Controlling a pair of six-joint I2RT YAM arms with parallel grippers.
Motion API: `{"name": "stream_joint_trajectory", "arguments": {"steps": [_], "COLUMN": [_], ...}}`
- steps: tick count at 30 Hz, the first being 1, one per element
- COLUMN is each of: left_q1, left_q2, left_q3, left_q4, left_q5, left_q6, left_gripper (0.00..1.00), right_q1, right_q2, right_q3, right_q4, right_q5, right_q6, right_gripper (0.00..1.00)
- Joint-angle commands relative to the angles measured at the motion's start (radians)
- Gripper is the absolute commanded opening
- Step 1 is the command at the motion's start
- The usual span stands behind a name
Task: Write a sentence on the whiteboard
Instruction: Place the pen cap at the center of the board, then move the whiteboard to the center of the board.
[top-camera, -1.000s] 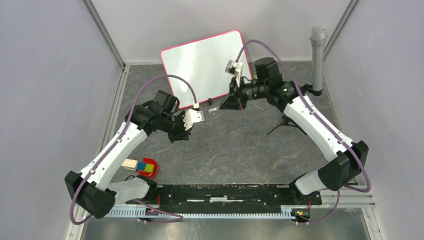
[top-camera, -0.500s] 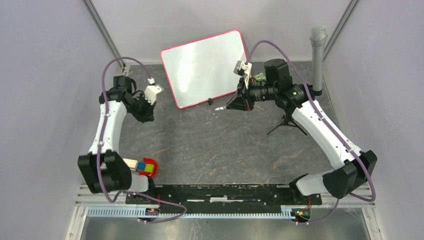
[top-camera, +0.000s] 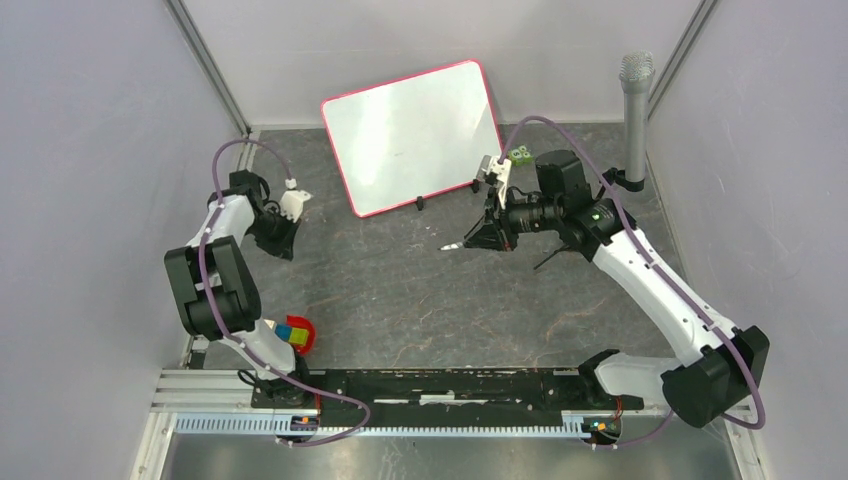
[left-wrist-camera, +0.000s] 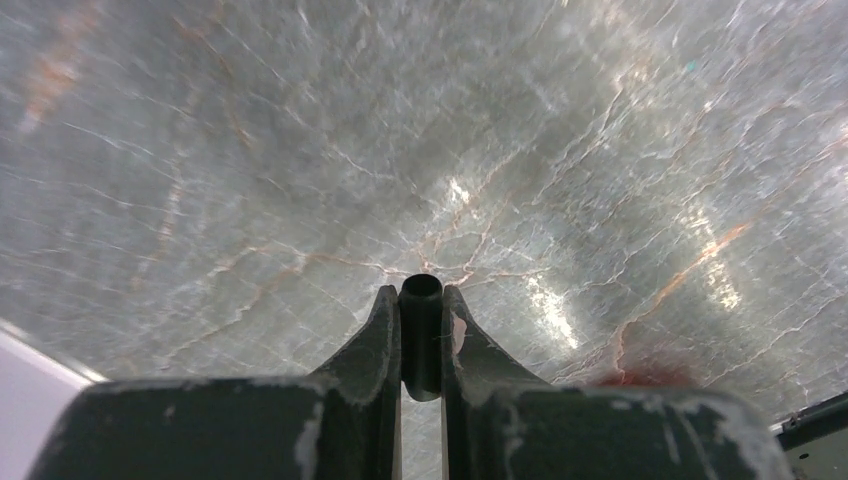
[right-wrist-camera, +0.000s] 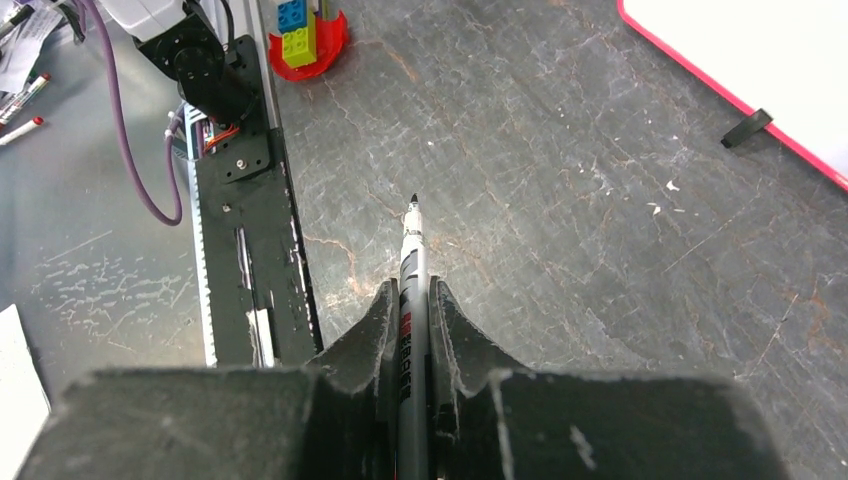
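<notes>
White face of the whiteboard (top-camera: 410, 135) looks blank from the top view; I can make out no stroke of the sentence. The board sits far and centre on the dark marbled tabletop (top-camera: 400, 300), skewed, red-pink frame, two black feet (top-camera: 420, 204) on its near long edge. It seems to lean back toward the far wall, though I cannot confirm this.

Marker (right-wrist-camera: 411, 250): uncapped, dark tip exposed, pointing near-left, away from the board. My right gripper (right-wrist-camera: 411, 292) pinches its barrel between narrow fingers, just near-right of the board's near right corner and not touching it.

My left gripper (left-wrist-camera: 420, 296) is out at the left edge of the table, well apart from the board, fingers closed on a short black tube, probably the marker's cap (left-wrist-camera: 421, 288).

Also present: toy bricks in a red dish (top-camera: 295, 335) near left, a microphone (top-camera: 635, 100) on a stand far right.

Step in hand, as I judge it: put the black tube down on the table with my left gripper, then bring the tip to the board for the first letter.
- Turn the right wrist so the tip faces the white surface before closing in.
- Start at the board's far-left area, leaving room for a full line and a second one under it.
- Touch lightly; a propped board may slide or tip under a hard push.
- Keep the cap hand parked clear of the writing path.
</notes>
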Motion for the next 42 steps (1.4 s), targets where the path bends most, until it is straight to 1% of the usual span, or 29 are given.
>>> {"name": "stream_joint_trajectory", "arguments": {"steps": [1, 3, 6, 10, 11, 21, 24, 28, 31, 33, 35, 36, 39, 40, 42], "left_q1": [0.013, 0.013, 0.013, 0.013, 0.011, 0.007, 0.007, -0.009, -0.093, -0.171, -0.248, -0.316, -0.431, -0.473, -0.548], "left_q2": [0.01, 0.011, 0.013, 0.011, 0.009, -0.014, -0.038, -0.114, -0.181, -0.208, -0.216, -0.211, -0.174, -0.153, -0.091], "left_q3": [-0.081, -0.113, -0.139, -0.159, -0.163, -0.158, -0.127, -0.035, 0.032, 0.064, 0.098, 0.111, 0.16, 0.189, 0.248], "left_q4": [0.065, 0.069, 0.074, 0.073, 0.074, 0.023, -0.025, -0.104, -0.125, -0.1, -0.061, -0.046, 0.003, -0.004, -0.042], "left_q5": [-0.028, -0.03, -0.031, -0.028, -0.028, -0.025, -0.004, 0.079, 0.1, 0.101, 0.098, 0.096, 0.101, 0.101, 0.098], "left_q6": [0.03, 0.052, 0.061, 0.071, 0.072, 0.089, 0.09, 0.094, 0.129, 0.15, 0.187, 0.218, 0.333, 0.37, 0.495], "left_gripper": [0.13, 0.16, 0.24, 0.41, 0.43, 0.47, 0.54, 0.65, 0.7, 0.72, 0.72, 0.72, 0.72, 0.72, 0.72], "right_q1": [0.002, 0.002, 0.002, 0.002, 0.003, 0.002, 0.001, 0.002, 0.001, 0.001, -0.001, 0.0, 0.0, 0.001, 0.0], "right_q2": [-0.052, -0.062, -0.07, -0.081, -0.082, -0.086, -0.084, -0.094, -0.104, -0.105, -0.1, -0.099, -0.129, -0.14, -0.159], "right_q3": [-0.055, -0.075, -0.087, -0.111, -0.115, -0.112, -0.109, -0.111, -0.116, -0.12, -0.118, -0.121, -0.159, -0.173, -0.192], "right_q4": [0.042, 0.05, 0.05, 0.07, 0.069, 0.07, 0.064, 0.073, 0.084, 0.073, 0.034, 0.018, 0.002, 0.0, -0.019], "right_q5": [0.017, 0.022, 0.027, 0.034, 0.034, 0.035, 0.031, 0.045, 0.108, 0.179, 0.235, 0.259, 0.31, 0.324, 0.344], "right_q6": [-0.026, -0.031, -0.04, -0.039, -0.04, -0.055, -0.061, -0.065, -0.058, -0.069, -0.093, -0.103, -0.127, -0.135, -0.149], "right_gripper": [0.0, 0.0, 0.0, 0.0, 0.0, 0.0, 0.0, 0.0, 0.0, 0.0, 0.0, 0.0, 0.0, 0.0, 0.0]}}
